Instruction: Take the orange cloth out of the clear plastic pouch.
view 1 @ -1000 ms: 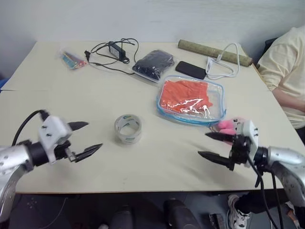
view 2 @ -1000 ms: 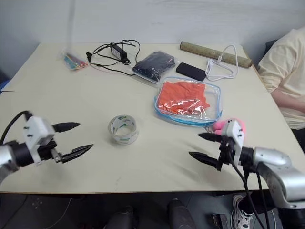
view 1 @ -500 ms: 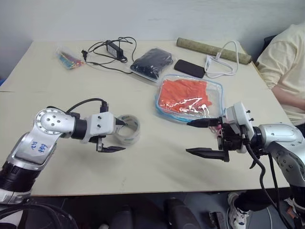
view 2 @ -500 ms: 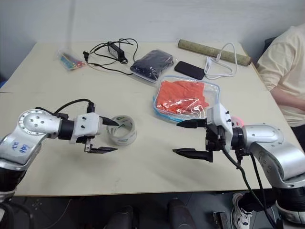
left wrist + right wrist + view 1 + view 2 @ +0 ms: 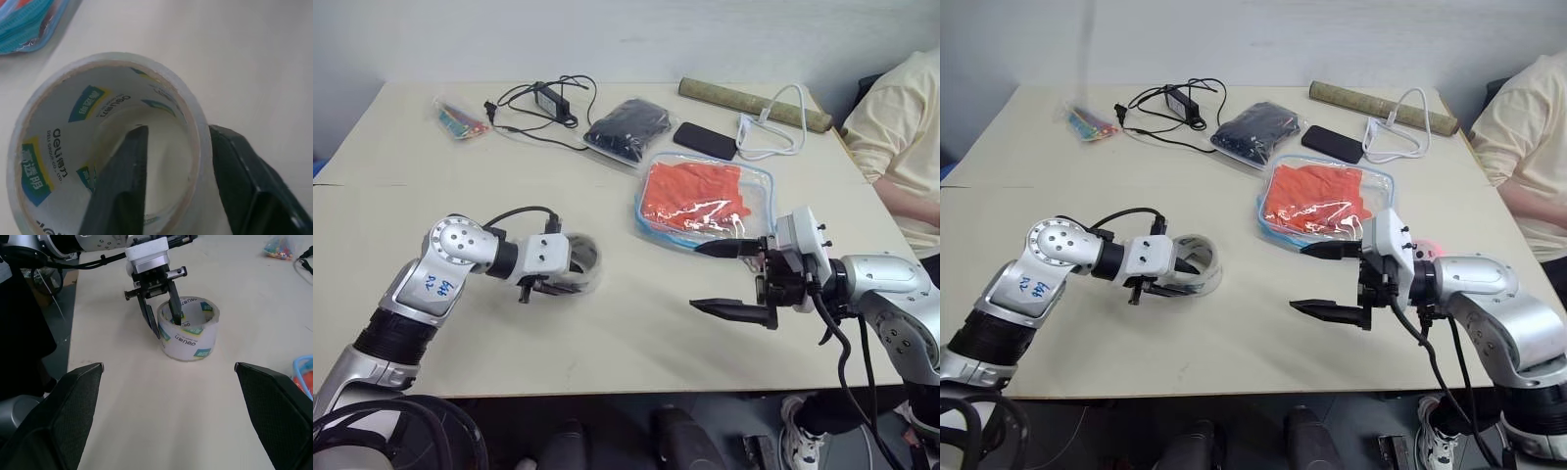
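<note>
The orange cloth (image 5: 695, 196) lies wrinkled inside the clear plastic pouch (image 5: 756, 203), which rests flat on the table right of centre. My right gripper (image 5: 695, 276) hovers open just in front of the pouch, fingers spread wide and pointing left, touching nothing. On the left, my left gripper (image 5: 560, 272) is at the tape roll (image 5: 582, 262). One finger (image 5: 122, 181) reaches inside the roll (image 5: 58, 147) and the other is on its outside, with the wall between them but not yet clamped. The right wrist view shows those same fingers astride the roll's wall.
Along the far side of the table lie a black bag (image 5: 628, 127), a phone (image 5: 705, 141), a white cable (image 5: 769, 127), a rolled mat (image 5: 754, 106), a charger with black cord (image 5: 548, 98) and a small bag of colourful items (image 5: 460, 119). A person's yellow sleeve (image 5: 901, 127) borders the right edge.
My left gripper has swung right and forward to the tape roll and is closing on its wall. My right gripper has drifted left and risen slightly, still open.
</note>
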Motion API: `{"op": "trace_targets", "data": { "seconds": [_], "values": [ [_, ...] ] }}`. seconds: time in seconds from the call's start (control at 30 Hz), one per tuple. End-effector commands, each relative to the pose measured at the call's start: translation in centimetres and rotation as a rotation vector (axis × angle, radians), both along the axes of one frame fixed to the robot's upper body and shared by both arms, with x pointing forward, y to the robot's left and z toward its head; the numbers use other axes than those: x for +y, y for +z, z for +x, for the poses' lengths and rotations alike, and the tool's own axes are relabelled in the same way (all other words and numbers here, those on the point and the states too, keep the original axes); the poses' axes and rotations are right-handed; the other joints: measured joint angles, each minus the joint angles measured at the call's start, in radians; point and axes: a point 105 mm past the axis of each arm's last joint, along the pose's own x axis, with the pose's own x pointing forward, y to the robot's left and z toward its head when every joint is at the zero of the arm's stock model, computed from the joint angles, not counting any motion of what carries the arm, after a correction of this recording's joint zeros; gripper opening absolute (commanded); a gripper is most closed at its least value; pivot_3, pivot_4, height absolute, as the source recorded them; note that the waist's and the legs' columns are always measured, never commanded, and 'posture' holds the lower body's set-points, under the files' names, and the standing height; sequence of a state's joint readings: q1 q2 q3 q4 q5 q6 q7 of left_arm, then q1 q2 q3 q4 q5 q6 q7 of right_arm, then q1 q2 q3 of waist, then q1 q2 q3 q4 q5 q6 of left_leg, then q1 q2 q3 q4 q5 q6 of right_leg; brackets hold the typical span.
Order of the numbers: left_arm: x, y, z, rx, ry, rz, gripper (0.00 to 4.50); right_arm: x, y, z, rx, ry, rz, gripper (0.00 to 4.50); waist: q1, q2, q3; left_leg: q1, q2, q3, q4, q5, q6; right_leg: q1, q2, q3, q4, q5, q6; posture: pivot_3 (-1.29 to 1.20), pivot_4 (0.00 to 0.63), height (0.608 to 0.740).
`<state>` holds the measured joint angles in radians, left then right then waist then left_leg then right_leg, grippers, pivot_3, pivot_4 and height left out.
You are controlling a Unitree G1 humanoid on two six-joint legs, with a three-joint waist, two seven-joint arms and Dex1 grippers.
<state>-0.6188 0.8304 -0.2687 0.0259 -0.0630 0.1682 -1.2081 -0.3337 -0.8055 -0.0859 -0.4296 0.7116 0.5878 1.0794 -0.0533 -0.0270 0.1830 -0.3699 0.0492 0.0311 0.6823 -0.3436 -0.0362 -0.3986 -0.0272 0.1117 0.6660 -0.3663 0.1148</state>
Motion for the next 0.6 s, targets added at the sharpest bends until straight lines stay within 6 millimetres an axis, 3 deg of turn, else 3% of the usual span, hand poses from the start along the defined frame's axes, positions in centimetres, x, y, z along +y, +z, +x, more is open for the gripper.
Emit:
{"op": "trace_targets", "data": {
  "seconds": [0.03,0.23,0.37,0.47,0.6],
  "values": [
    [0.3,0.3,-0.4,0.002,-0.019,0.021,0.45,0.3,0.8,-0.4,-0.043,0.014,0.019,4.50,0.001,0.000,0.000,0.000,0.000,0.000,0.000,0.000,0.000,0.000,0.000,0.000,0.000,0.000,0.000,0.00,0.150,0.740],
    [0.9,1.3,-0.3,-0.029,0.125,-0.055,0.38,0.5,0.6,-0.1,-0.051,0.027,0.008,4.50,-0.003,0.000,0.000,0.000,0.000,0.000,0.000,0.000,0.001,0.000,0.000,0.000,0.001,0.000,0.000,0.00,0.150,0.740],
    [3.4,2.1,-1.6,-0.041,0.269,-0.097,0.38,0.8,0.7,0.3,-0.057,0.041,0.015,4.50,-0.009,0.000,0.000,0.000,0.001,0.000,0.000,-0.001,0.001,-0.001,0.001,0.000,0.003,0.000,0.000,0.00,0.150,0.740],
    [6.6,2.1,-3.3,-0.055,0.435,-0.095,0.38,1.5,1.0,0.5,-0.064,0.074,0.039,4.50,-0.007,0.000,0.000,-0.001,0.001,0.001,0.000,-0.001,0.001,-0.006,0.000,0.000,0.006,0.000,0.000,0.00,0.150,0.740],
    [12.9,2.1,-6.5,-0.105,0.769,-0.098,0.38,3.5,1.3,0.6,-0.065,0.167,0.074,4.50,-0.023,0.000,0.000,-0.002,0.002,0.003,-0.001,-0.002,0.003,-0.009,-0.002,-0.001,0.009,0.000,-0.001,0.00,0.150,0.740]
  ]
}}
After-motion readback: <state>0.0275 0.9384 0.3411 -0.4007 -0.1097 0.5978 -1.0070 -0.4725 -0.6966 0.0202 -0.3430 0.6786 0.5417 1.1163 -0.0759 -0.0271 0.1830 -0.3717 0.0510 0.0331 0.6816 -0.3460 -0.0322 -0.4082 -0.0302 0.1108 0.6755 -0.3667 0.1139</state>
